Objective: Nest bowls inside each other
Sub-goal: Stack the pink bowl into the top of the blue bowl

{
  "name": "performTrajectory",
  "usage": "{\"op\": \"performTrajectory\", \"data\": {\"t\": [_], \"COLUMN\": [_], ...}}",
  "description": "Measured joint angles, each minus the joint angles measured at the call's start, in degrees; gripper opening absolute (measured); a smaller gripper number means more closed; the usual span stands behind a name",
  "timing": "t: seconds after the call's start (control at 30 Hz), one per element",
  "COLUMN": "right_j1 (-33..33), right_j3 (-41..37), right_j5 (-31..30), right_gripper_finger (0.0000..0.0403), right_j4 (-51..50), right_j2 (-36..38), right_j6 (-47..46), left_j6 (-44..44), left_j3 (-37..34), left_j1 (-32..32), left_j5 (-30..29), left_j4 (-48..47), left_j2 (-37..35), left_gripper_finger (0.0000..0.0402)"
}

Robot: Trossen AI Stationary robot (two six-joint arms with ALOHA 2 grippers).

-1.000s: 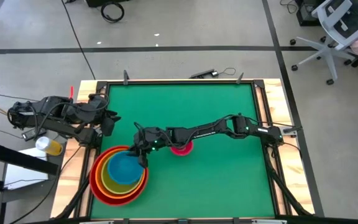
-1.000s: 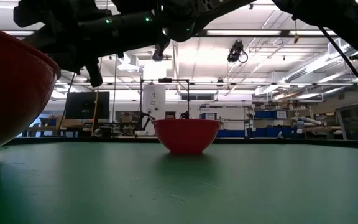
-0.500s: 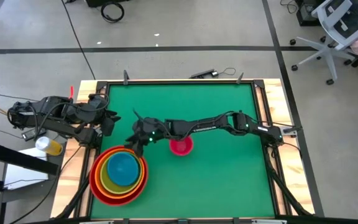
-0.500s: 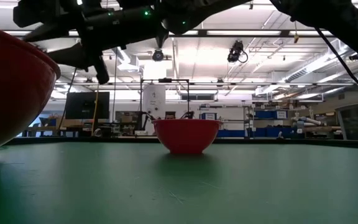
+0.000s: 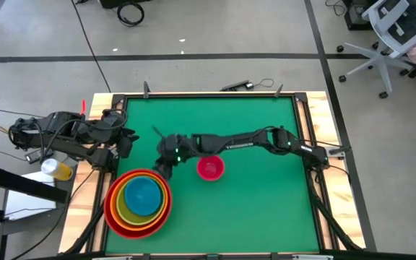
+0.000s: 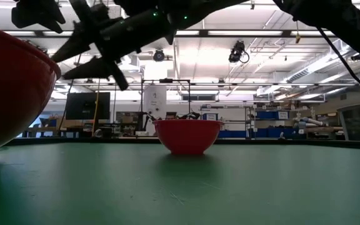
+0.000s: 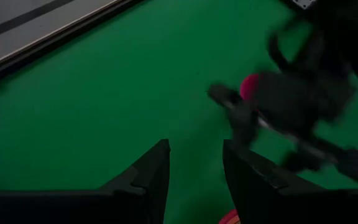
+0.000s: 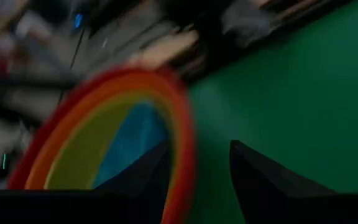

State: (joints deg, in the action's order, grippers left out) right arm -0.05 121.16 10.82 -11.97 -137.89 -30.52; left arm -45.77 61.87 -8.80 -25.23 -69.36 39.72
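Over the green table: two dark arms and five bowls share the mat (image 5: 251, 195).
Right gripper (image 5: 163, 162): reaches far across the table; its fingers stand apart and carry nothing. The low view shows it raised clear of the mat with its two fingers (image 6: 89, 65) spread.
Stack beside the right gripper: the red bowl (image 5: 111, 209) holds the orange bowl (image 5: 166, 196), which holds the yellow-green bowl (image 5: 123, 208), which holds the blue bowl (image 5: 144, 195). This stack sits just below and to the left of the right gripper's tips, near but not touching.
Pink bowl (image 5: 210, 168): stands alone and upright on the mat, just to the other side of the right gripper, under its forearm and outside the stack.
Left gripper (image 5: 126, 139): waits at the table's left edge, a little beyond the stack; its wrist view shows both fingers (image 7: 148, 171) parted with bare mat between them, gripping nothing.
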Motion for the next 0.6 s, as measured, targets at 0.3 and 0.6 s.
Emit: {"op": "performTrajectory", "data": {"t": [0.3,0.6], "right_j1": [4.87,5.25], "right_j3": [-1.69,-1.79], "right_j5": [3.76,3.68], "right_gripper_finger": [0.0164,0.0136], "right_j4": [9.37,10.60], "right_j2": [-1.77,-4.49], "right_j6": [10.16,7.75], "left_j6": [-0.17,-0.52], "left_j3": [0.00,0.00], "left_j1": [0.00,0.00], "left_j5": [0.02,2.34], "left_j4": [0.04,0.11], "left_j2": [0.02,0.07], "left_gripper_finger": [0.0150,0.0151]}}
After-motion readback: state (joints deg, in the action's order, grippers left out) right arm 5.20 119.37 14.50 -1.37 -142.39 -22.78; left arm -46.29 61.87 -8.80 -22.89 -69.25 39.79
